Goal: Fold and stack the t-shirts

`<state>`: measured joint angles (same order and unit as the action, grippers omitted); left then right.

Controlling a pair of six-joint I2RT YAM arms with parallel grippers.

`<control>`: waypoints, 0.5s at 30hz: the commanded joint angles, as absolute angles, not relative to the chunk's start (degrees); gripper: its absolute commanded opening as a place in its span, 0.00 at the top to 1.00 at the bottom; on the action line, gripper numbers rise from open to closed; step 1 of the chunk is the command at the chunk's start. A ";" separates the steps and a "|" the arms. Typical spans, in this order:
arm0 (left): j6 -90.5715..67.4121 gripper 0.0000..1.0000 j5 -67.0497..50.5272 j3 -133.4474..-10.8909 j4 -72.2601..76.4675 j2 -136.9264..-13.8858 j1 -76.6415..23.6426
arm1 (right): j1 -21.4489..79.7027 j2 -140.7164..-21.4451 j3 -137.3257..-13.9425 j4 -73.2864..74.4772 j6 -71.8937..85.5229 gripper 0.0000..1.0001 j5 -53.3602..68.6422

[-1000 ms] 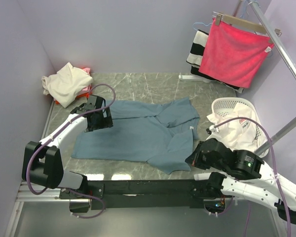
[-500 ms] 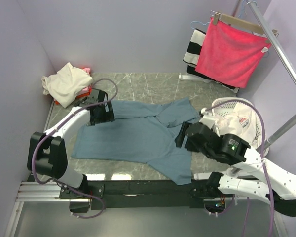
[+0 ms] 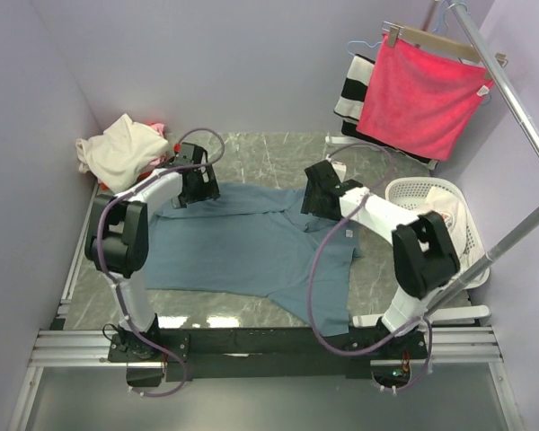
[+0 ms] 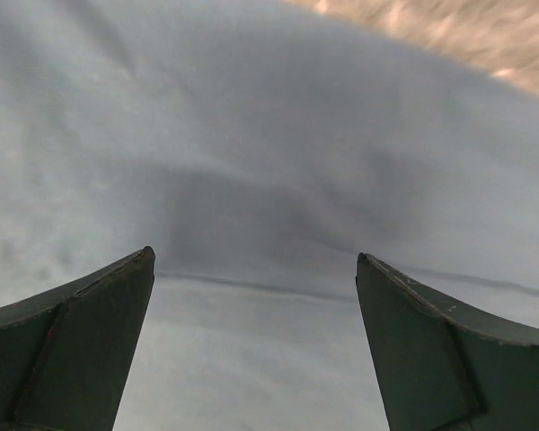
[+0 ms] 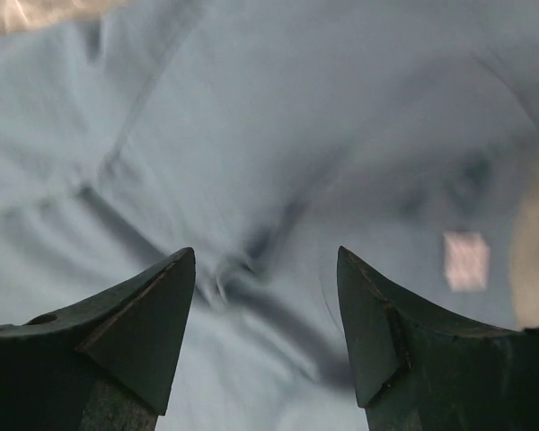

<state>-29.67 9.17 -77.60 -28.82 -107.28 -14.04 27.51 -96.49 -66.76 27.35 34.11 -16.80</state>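
Observation:
The blue-grey t-shirt (image 3: 251,247) lies spread on the marble table (image 3: 269,153). My left gripper (image 3: 201,189) hovers open over its far left corner. In the left wrist view the left gripper (image 4: 254,260) has only smooth blue-grey cloth (image 4: 269,162) between its fingers. My right gripper (image 3: 317,199) stands open over the shirt's far right part. In the right wrist view the right gripper (image 5: 265,256) hangs above a wrinkle in the cloth (image 5: 278,135), holding nothing. A cream t-shirt (image 3: 119,148) lies crumpled at the back left on a pink/red one (image 3: 155,163). A white t-shirt (image 3: 451,215) sits in the basket.
A white laundry basket (image 3: 413,190) stands at the right, beside my right arm. A bright pink-red towel (image 3: 422,94) hangs on a hanger from a slanted metal rail (image 3: 512,85), with a striped cloth (image 3: 350,90) behind it. Purple walls enclose the table.
My right arm swung from the near right corner to the shirt's far right part and its gripper opened. My left gripper moved farther back along the shirt's left side, still open.

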 commanded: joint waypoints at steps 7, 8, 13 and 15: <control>-30.76 0.01 8.00 -79.01 -26.37 -113.02 -13.27 | 22.50 -112.56 -83.48 28.64 30.67 0.30 -10.81; -31.11 0.01 7.82 -79.71 -26.37 -114.51 -12.84 | 22.15 -113.72 -84.45 29.26 31.02 0.30 -10.38; -30.94 0.01 5.98 -84.54 -27.77 -119.44 -11.78 | 20.57 -119.44 -90.43 32.08 30.85 0.30 -7.83; -30.85 0.00 5.45 -87.97 -29.26 -122.16 -11.51 | 20.13 -122.93 -93.50 33.91 30.32 0.30 -6.68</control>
<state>-30.09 8.05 -83.66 -28.71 -116.81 -12.47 21.06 -118.96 -87.55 29.63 31.40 -9.04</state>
